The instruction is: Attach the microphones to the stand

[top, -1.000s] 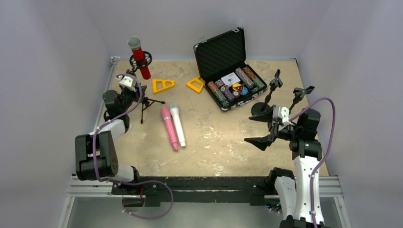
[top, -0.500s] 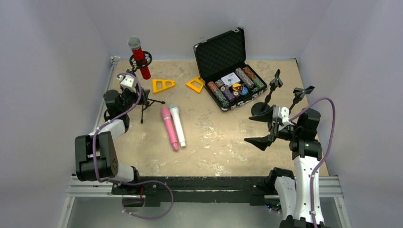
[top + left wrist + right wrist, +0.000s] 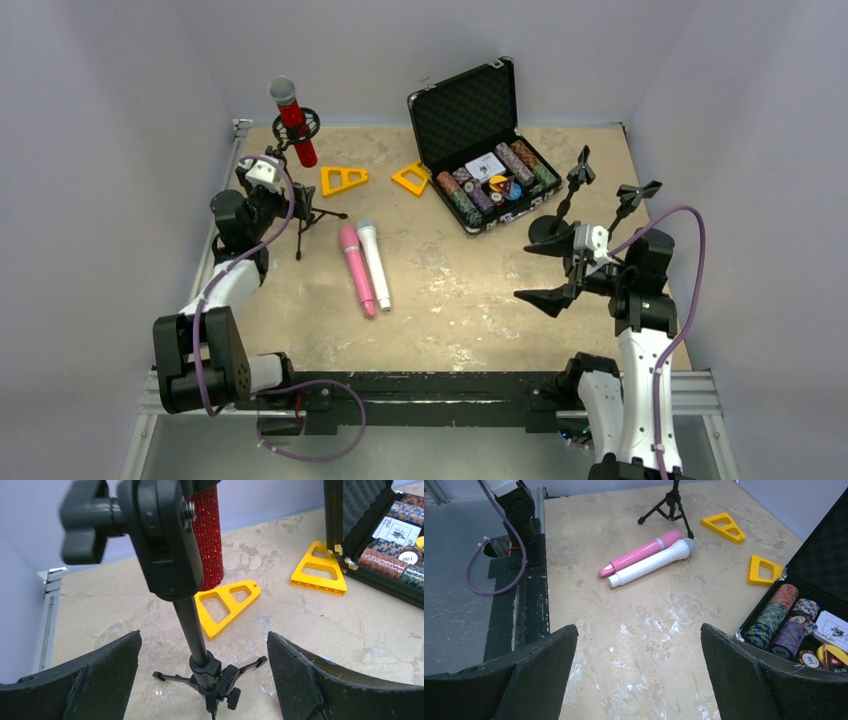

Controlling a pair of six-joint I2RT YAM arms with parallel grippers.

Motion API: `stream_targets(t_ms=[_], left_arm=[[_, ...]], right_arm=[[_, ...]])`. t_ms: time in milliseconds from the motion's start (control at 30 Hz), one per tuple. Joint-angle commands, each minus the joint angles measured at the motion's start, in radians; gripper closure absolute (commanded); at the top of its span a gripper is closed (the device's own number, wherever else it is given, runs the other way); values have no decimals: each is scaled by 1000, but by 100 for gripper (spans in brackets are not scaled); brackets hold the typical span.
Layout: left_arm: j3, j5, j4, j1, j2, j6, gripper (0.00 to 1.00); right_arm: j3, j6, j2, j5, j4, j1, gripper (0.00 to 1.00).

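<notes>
Stand (image 3: 186, 615) rises between spread jaws of left gripper (image 3: 203, 647), touching neither.

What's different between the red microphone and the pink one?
The red microphone sits nearly upright in the holder of the stand; the pink microphone lies flat on the table, beside the white microphone. The red one is glittery with a silver mesh head; the pink one is plain, with a pink head. Both are slim stick microphones.
</notes>
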Motion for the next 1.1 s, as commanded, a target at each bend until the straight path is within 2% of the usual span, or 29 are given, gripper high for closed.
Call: stream_targets(t_ms=[0, 100, 200, 267, 433, 567, 633, 767, 933, 1067], left_arm=[[-31, -60, -37, 1, -105, 3, 1], [-42, -153, -142, -1, -211, -48, 1], [-10, -272, -350, -1, -355, -125, 1], [5, -300, -471, -1, -475, -151, 1], [71, -286, -767, -3, -702, -238, 1], [97, -195, -888, -26, -812, -290, 1], [94, -131, -921, -47, -844, -308, 1], [71, -58, -963, -102, -897, -318, 1], [27, -47, -993, -179, -986, -279, 1], [-51, -60, -963, -215, -1068, -280, 1]], right_arm=[[21, -50, -3, -7, -27, -6, 3], [32, -90, 1, 5, -64, -5, 3], [64, -179, 3, 26, -147, -6, 3], [106, -242, 7, 55, -228, -6, 2], [223, -423, 35, 109, -487, -6, 2], [327, -470, 55, 200, -616, -6, 1], [376, -414, 57, 258, -616, -6, 1], [450, -157, 49, 363, -502, -6, 1], [528, 243, 37, 518, -263, -6, 1], [633, 436, 88, 688, -187, -6, 3]])
